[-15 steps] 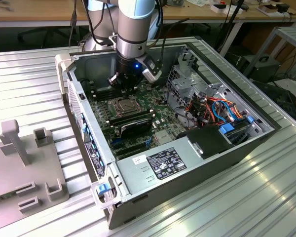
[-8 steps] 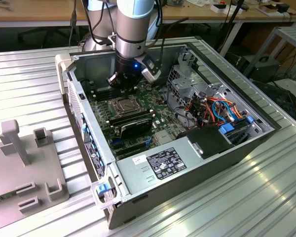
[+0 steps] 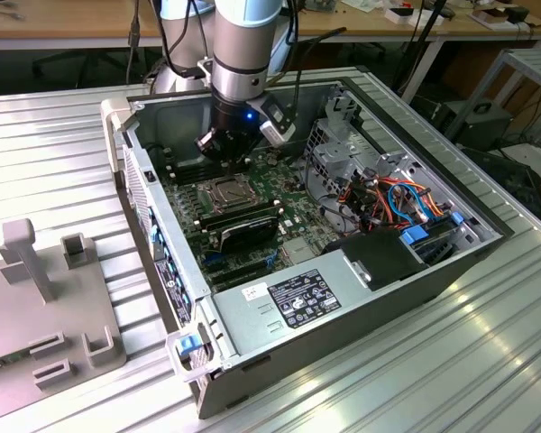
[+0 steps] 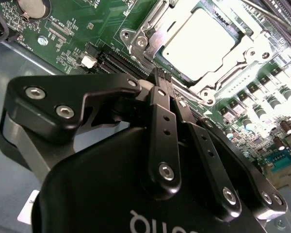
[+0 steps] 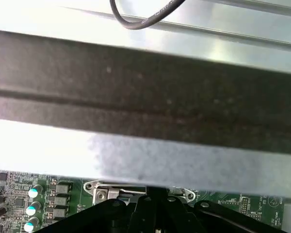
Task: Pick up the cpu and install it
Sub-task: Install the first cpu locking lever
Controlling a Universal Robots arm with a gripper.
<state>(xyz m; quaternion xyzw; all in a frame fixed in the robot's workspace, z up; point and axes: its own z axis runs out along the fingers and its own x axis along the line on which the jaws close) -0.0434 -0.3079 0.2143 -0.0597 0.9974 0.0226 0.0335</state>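
Observation:
The cpu (image 4: 203, 41) is a square silver chip lying flat in the metal socket frame (image 4: 150, 34) on the green motherboard (image 3: 293, 212). In the exterior view the cpu (image 3: 224, 191) sits mid-board inside the open computer case. My gripper (image 3: 227, 152) hangs just above the board, right behind the socket. In the second wrist view the black fingers (image 4: 157, 111) are pressed together, and the gripper (image 4: 161, 76) tips end beside the socket's edge with nothing visible between them. The first wrist view shows the gripper (image 5: 155, 194) close to the socket frame (image 5: 101, 190).
The case's rear wall (image 5: 145, 92) stands close behind the gripper. Memory sticks (image 3: 239, 221), a power supply (image 3: 298, 298), a drive cage (image 3: 343, 149) and coloured cables (image 3: 397, 198) crowd the case. A grey fixture plate (image 3: 45, 298) lies on the ribbed table at the exterior view's left.

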